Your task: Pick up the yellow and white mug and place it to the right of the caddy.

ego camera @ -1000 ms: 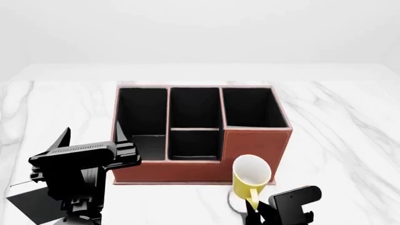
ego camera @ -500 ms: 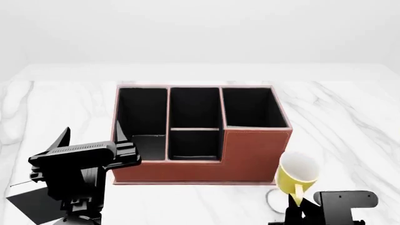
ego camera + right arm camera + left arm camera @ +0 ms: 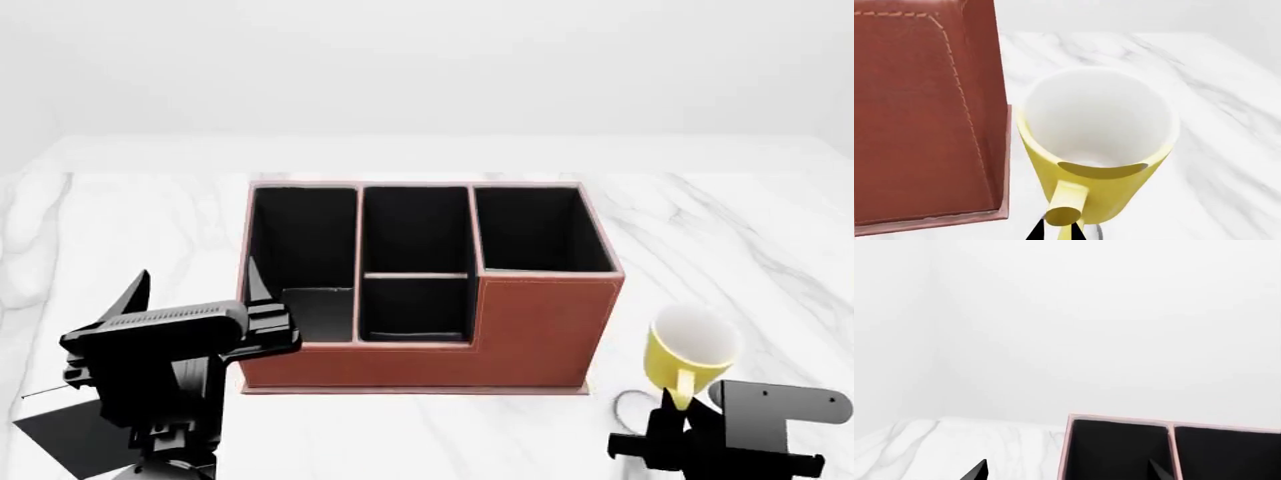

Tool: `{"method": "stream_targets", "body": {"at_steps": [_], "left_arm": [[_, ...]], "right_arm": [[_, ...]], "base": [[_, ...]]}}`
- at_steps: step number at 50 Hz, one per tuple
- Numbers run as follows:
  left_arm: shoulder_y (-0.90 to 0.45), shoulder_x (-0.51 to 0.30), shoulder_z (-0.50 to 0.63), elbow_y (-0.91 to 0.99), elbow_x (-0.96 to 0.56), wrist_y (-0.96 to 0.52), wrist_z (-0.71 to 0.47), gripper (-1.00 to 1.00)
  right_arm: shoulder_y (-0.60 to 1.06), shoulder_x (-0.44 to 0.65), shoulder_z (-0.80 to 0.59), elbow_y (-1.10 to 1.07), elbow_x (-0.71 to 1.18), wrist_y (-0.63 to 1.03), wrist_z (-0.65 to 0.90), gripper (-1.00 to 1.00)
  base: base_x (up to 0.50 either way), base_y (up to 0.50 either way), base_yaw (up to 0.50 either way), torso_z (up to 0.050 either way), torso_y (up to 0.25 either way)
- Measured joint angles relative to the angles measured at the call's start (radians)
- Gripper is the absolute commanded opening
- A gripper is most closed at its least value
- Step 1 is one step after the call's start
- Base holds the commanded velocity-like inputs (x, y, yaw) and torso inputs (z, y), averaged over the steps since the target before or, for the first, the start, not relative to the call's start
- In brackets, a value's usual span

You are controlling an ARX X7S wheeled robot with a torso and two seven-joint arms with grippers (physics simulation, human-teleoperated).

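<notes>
Mug: yellow and white mug (image 3: pixel 689 352), small; glossy yellow outside, plain white inside, yellow loop handle facing the right gripper (image 3: pixel 678 428).
Mug tilt: mouth leans toward the gripper, away from the far table edge.
Mug place: directly ahead of the right gripper, lifted off the marble table (image 3: pixel 747 250), just right of the caddy's (image 3: pixel 427 290) tall front corner.
Right gripper: fingers pinched on the mug handle.
Caddy: reddish-brown, stitched edges, black-lined compartments; beside the held mug, slightly apart.
Left gripper (image 3: pixel 194 290): fingers spread, empty, raised at the caddy's left side.
</notes>
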Motion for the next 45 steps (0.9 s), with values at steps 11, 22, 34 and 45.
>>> {"method": "stream_targets", "body": {"at_steps": [11, 22, 34, 45], "left_arm": [[0.004, -0.004, 0.007, 0.011, -0.002, 0.001, -0.005, 1.0], [0.008, -0.009, 0.009, 0.024, -0.006, 0.001, -0.01, 1.0], [0.013, -0.014, 0.008, 0.036, -0.011, 0.003, -0.016, 1.0], [0.014, -0.018, 0.009, 0.04, -0.016, 0.005, -0.02, 1.0]], "right_arm": [[0.108, -0.003, -0.035, 0.12, -0.036, -0.033, -0.017, -1.0], [0.239, -0.013, -0.081, 0.302, -0.073, -0.082, -0.061, -1.0], [0.374, -0.032, -0.128, 0.537, -0.12, -0.148, -0.109, -1.0], [0.466, -0.047, -0.159, 0.717, -0.153, -0.204, -0.144, -1.0]], "base": [[0.0, 0.0, 0.0, 0.0, 0.001], [0.0, 0.0, 0.0, 0.0, 0.0], [0.0, 0.0, 0.0, 0.0, 0.001], [0.0, 0.0, 0.0, 0.0, 0.001]]}}
